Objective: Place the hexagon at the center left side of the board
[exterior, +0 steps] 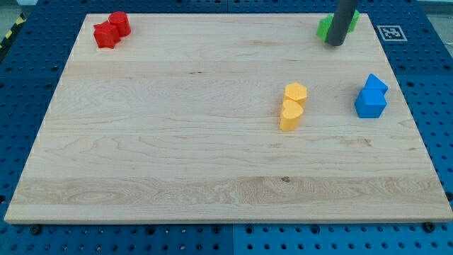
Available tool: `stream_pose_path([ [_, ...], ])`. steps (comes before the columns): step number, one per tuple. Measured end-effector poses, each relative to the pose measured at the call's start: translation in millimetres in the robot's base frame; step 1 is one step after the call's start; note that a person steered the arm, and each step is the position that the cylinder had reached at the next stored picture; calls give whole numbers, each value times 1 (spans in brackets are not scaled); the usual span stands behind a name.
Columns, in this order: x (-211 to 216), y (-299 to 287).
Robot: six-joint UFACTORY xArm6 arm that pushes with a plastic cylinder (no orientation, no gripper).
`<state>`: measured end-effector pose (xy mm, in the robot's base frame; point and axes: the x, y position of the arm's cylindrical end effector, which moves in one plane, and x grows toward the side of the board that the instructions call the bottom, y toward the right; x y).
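Note:
A yellow hexagon block (296, 93) lies right of the board's middle, touching a second yellow block (290, 116) just below it. My tip (335, 44) is at the view's top right, well above and to the right of the yellow blocks. It stands in front of green blocks (325, 27), which the rod partly hides.
Two red blocks, a star shape (106, 35) and a cylinder (119, 23), sit at the top left corner. Two blue blocks (371, 97) sit near the right edge. The wooden board (177, 142) lies on a blue pegboard table; a marker tag (391, 32) is at the top right.

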<state>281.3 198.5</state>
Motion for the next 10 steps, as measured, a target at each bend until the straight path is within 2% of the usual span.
stream_pose_path([
  [1, -4, -20],
  [2, -7, 6],
  [4, -7, 9],
  [5, 26, 8],
  [9, 58, 5],
  [10, 77, -6],
])
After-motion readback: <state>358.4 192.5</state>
